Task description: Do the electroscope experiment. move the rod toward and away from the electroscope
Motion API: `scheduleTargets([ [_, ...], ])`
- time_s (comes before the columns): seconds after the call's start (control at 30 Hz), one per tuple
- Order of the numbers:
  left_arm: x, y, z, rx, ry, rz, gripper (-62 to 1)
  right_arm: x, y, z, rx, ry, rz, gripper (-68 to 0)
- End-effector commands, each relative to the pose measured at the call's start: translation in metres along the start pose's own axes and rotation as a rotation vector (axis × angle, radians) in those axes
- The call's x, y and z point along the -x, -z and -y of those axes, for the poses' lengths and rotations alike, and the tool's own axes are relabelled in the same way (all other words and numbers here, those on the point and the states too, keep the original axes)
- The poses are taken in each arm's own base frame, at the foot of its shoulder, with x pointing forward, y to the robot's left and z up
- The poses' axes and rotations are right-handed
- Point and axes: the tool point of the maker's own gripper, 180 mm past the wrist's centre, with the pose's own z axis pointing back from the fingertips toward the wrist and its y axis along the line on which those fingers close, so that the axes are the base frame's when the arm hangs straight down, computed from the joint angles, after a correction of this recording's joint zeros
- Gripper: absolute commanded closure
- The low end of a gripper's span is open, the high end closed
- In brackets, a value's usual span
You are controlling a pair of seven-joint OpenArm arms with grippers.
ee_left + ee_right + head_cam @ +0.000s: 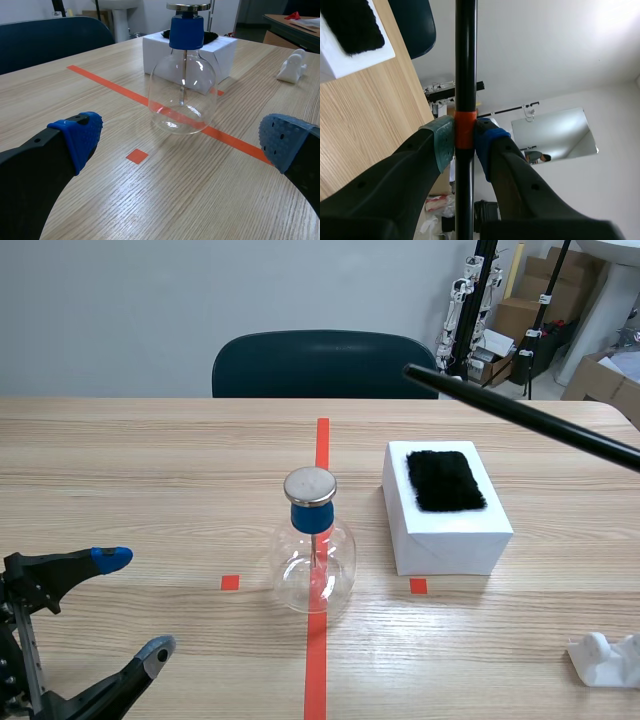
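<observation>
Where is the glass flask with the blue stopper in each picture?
Scene view: flask mid-table, left of the white box.
Left wrist view: flask just ahead of the open tool, box behind it.
Right wrist view: flask absent; the box, the shared landmark, shows beside the rod.

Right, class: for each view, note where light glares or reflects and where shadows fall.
Scene view: even light, only a faint shadow beside the white box. Left wrist view: bright glints on the glass of the electroscope, sheen on the table. Right wrist view: the wall glares white past the dark rod in the right gripper.
</observation>
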Motion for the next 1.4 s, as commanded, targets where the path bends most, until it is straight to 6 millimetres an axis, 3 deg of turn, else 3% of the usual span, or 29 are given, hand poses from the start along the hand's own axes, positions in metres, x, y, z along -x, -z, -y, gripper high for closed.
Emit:
scheduleTargets([
  [0.0,-0.009,0.004,-0.001,0.000,0.004,0.041,-62.3,0.000,0.003,0.010,0.032,-0.019,0.008,0.2],
  [0.73,-0.009,0.004,-0.001,0.000,0.004,0.041,-62.3,0.013,0.006,0.019,0.031,-0.066,-0.006,0.3],
  [1.0,-0.009,0.004,-0.001,0.000,0.004,0.041,-62.3,0.033,0.044,0.052,0.122,-0.168,-0.036,0.3],
  [1.2,-0.009,0.004,-0.001,0.000,0.004,0.041,-62.3,0.020,0.071,0.056,0.110,-0.284,0.051,0.3],
  [1.37,-0.009,0.004,-0.001,0.000,0.004,0.041,-62.3,-0.003,0.088,0.042,0.084,-0.399,0.138,0.4],
])
